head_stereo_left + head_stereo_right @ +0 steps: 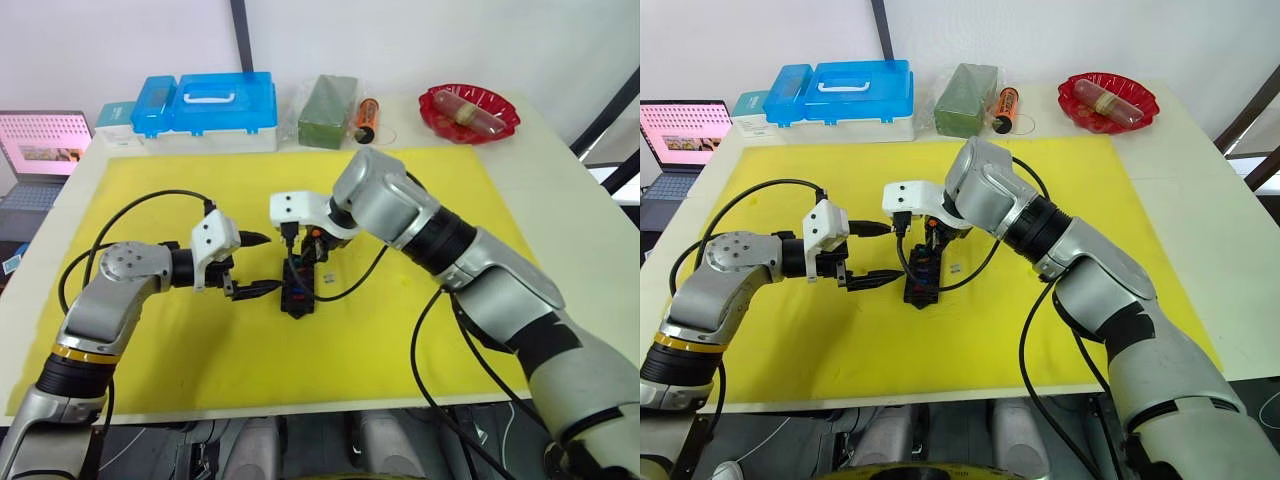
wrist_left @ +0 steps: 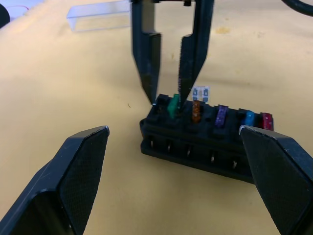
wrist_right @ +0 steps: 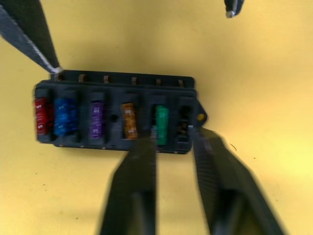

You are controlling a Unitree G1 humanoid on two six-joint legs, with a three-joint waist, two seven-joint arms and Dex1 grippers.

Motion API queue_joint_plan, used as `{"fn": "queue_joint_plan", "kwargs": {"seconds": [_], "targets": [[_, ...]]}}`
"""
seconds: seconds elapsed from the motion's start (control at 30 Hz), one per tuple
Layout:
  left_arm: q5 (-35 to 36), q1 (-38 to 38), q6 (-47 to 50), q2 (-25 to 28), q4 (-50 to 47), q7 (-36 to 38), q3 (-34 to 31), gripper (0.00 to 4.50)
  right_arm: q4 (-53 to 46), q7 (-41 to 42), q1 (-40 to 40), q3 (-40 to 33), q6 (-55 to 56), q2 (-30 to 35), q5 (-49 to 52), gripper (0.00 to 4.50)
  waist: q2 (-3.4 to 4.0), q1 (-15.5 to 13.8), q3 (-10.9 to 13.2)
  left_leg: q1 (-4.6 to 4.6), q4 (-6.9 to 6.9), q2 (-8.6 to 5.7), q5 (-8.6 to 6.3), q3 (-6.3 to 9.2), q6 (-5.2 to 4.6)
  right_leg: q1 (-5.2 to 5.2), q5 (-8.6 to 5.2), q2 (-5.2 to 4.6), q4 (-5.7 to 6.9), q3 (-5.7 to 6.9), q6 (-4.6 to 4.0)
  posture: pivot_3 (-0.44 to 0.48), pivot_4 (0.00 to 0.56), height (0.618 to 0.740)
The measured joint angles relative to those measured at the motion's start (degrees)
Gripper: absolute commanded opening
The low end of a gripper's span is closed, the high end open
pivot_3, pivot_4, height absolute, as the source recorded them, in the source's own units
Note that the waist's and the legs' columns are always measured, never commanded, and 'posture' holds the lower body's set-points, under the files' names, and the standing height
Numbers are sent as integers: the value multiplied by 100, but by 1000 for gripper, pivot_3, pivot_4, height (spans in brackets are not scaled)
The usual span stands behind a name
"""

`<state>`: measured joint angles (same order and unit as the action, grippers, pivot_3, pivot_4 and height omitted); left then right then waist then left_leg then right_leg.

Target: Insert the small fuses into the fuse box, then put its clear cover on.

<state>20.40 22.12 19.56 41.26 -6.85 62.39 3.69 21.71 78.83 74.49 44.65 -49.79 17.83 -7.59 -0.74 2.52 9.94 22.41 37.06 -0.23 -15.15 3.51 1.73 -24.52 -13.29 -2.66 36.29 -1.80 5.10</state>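
The black fuse box (image 1: pixel 298 292) lies mid-mat. In the right wrist view, red (image 3: pixel 40 116), blue (image 3: pixel 62 116), purple (image 3: pixel 96 120), orange (image 3: pixel 128 120) and green (image 3: pixel 161 125) small fuses stand in its slots, and the end slot (image 3: pixel 184 117) is empty. My right gripper (image 3: pixel 171 138) hangs over that end, slightly open, straddling the green fuse (image 2: pixel 173 105) without clamping it. A grey fuse (image 2: pixel 201 93) lies on the mat just to the right of the box. My left gripper (image 1: pixel 255 265) is wide open beside the box, holding nothing. The clear cover (image 2: pixel 98 17) rests on the mat farther back.
The yellow mat (image 1: pixel 180 340) covers the table. Along the back edge stand a blue lidded case (image 1: pixel 210 105), a bagged green block (image 1: pixel 328 110), an orange cylinder (image 1: pixel 366 118) and a red bowl (image 1: pixel 468 112). A laptop (image 1: pixel 40 150) sits off to the left.
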Motion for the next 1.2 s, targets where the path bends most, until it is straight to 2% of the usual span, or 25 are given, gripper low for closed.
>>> {"fn": "queue_joint_plan", "kwargs": {"seconds": [0.33,0.63,0.8,0.87,0.97,1.17,1.2], "targets": [[-2,2,-14,-23,0,0,0,4500,-22,74,23,-164,-328,-58,177,1536,1,0,1,1,0,0,0,1,0,0,0,0,0,0,0,0,150,740],[-5,7,-22,-23,7,0,-1,4500,-813,140,96,-705,-650,342,632,1536,1,-9,1,2,2,-1,0,1,0,0,0,-2,0,0,0,0,150,740],[-3,5,-19,-18,5,-6,-12,4500,-1337,-600,-664,-1785,-726,232,1083,1536,0,-8,0,2,1,0,0,2,0,0,0,-2,1,0,0,0,150,740],[1,3,-11,-11,-3,-16,-20,4500,-1756,-1149,-1346,-2411,-443,20,1284,1536,-2,-10,-1,2,-2,0,0,2,0,0,0,-2,0,0,0,0,150,740],[5,0,21,27,-12,-41,-46,4500,-2193,-1634,-2254,-2784,331,-122,1486,1536,0,-11,0,4,1,-1,0,0,0,0,1,-5,1,0,1,0,150,740],[12,-72,30,54,-71,-71,-75,4500,-2422,-1862,-2767,-3061,457,-55,1908,1536,-1,-8,0,1,2,0,0,1,0,2,1,-1,2,0,0,0,150,740],[12,-85,31,54,-71,-75,-75,4500,-2419,-1911,-2876,-3057,458,-50,1917,1345,-1,-8,0,1,2,0,0,1,0,2,1,-1,2,0,0,0,150,740]]}}
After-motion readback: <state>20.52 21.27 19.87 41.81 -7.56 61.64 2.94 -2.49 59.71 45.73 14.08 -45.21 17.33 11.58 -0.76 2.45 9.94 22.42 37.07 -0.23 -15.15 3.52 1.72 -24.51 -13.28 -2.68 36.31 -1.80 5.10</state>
